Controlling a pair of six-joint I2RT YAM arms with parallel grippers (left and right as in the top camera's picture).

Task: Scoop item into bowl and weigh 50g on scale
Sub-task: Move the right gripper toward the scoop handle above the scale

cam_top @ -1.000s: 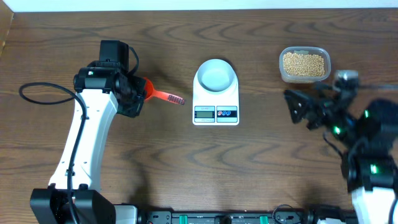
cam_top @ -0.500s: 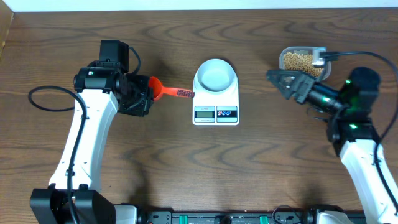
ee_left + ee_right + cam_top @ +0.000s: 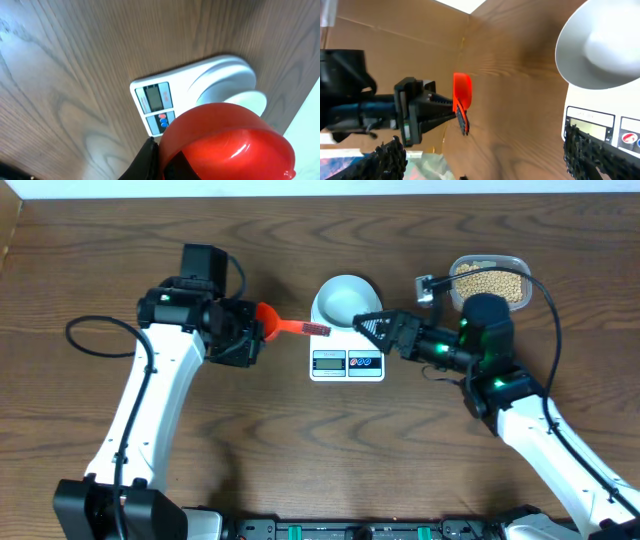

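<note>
A dark wood-grain desk fills the overhead view, with a pale strip along its far edge. The scale lies at the centre, display and buttons toward the robot, and the empty bowl sits on its far end. The beans are in a clear tub to the far right, well apart from the scale.

The left arm rises from the near left corner, bends at the elbow and turns its wrist to the right. The left claw is pressed together on a red scoop, pinching it near the cup. The dark-tipped handle points right, its end just beside the scale's left edge. The left wrist view shows the empty cup looming in front of the scale and bowl.

The right arm reaches from the near right corner, stretched low and leftward. The right claw is spread wide and holds nothing. It hangs over the scale's right side, just beside the bowl, and its fingers point toward the scoop.
</note>
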